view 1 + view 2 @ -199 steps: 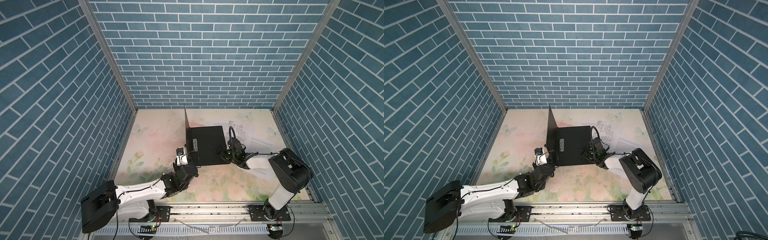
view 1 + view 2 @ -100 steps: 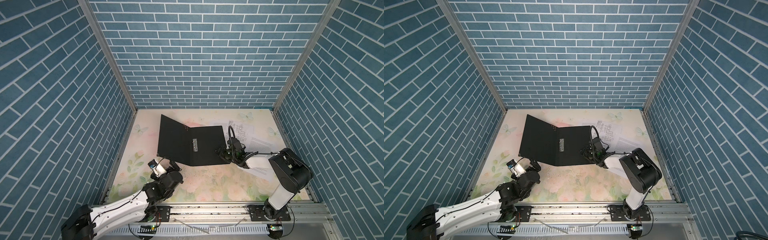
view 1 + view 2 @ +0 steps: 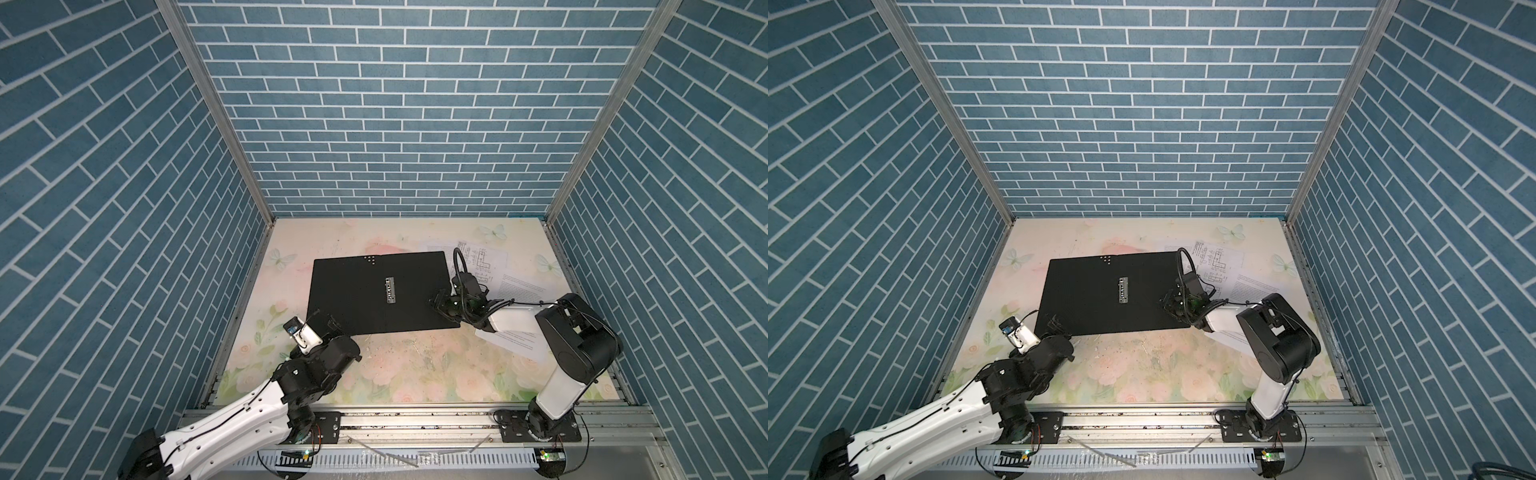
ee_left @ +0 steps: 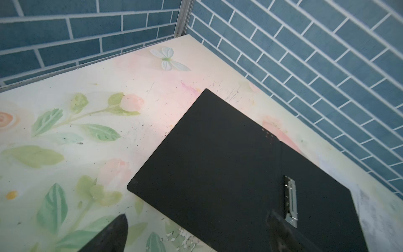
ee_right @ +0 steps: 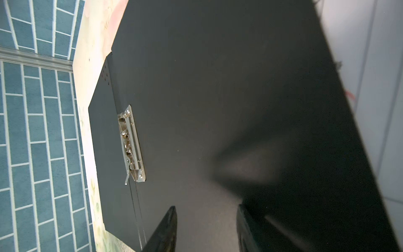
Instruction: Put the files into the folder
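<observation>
The folder (image 3: 365, 291) (image 3: 1092, 291) lies open and flat in both top views, matte black inside up, with a metal clip (image 3: 390, 290) (image 4: 291, 203) (image 5: 130, 144) along its spine. My left gripper (image 3: 325, 318) (image 3: 1054, 322) (image 4: 196, 218) is open at the folder's front left corner and holds nothing. My right gripper (image 3: 436, 301) (image 3: 1167, 301) (image 5: 206, 208) hangs low over the right panel (image 5: 218, 87), jaws apart, nothing between them. The files (image 3: 482, 257) (image 3: 1254, 286) lie to the right of the folder, partly under it and under the right arm.
Brick-patterned walls (image 3: 395, 124) close the floral table (image 3: 415, 365) on three sides. A metal rail (image 3: 415, 419) runs along the front edge. One sheet (image 3: 515, 338) pokes out under the right forearm.
The folder's left cover swung from upright down flat to the left. My left gripper opened, let it go and drew back toward the front left. The right arm stayed put.
</observation>
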You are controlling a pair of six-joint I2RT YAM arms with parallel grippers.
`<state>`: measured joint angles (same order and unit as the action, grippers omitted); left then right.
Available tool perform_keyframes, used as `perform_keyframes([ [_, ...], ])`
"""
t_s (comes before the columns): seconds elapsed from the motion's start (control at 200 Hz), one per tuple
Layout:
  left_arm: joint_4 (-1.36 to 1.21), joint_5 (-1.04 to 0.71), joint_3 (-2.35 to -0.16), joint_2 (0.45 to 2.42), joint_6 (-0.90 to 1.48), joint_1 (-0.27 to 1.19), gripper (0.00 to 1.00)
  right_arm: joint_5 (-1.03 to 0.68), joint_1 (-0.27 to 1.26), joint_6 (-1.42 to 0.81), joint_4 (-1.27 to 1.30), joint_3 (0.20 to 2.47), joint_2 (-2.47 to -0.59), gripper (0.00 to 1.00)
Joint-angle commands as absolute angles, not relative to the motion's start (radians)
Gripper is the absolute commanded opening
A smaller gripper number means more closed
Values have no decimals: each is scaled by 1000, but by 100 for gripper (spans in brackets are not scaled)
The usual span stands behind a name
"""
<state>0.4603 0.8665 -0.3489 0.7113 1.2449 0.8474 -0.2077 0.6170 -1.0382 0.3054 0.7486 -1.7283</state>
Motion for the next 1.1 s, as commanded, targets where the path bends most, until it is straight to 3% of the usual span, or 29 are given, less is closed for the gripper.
perform_keyframes([
  [0.0,182,536,-363,795,980,678,100,-192,619,-1003,164,741,-1765,46],
  [0.125,55,227,-446,977,813,488,98,-187,618,-993,176,741,-1750,47],
  [0.3,134,15,-733,1294,550,444,88,-181,618,-988,206,739,-1731,48],
  [0.65,77,-305,-1033,1762,477,368,30,-176,625,-993,234,772,-1713,47],
  [1.095,118,-279,-1240,1983,449,363,24,-180,652,-1026,213,828,-1753,41],
])
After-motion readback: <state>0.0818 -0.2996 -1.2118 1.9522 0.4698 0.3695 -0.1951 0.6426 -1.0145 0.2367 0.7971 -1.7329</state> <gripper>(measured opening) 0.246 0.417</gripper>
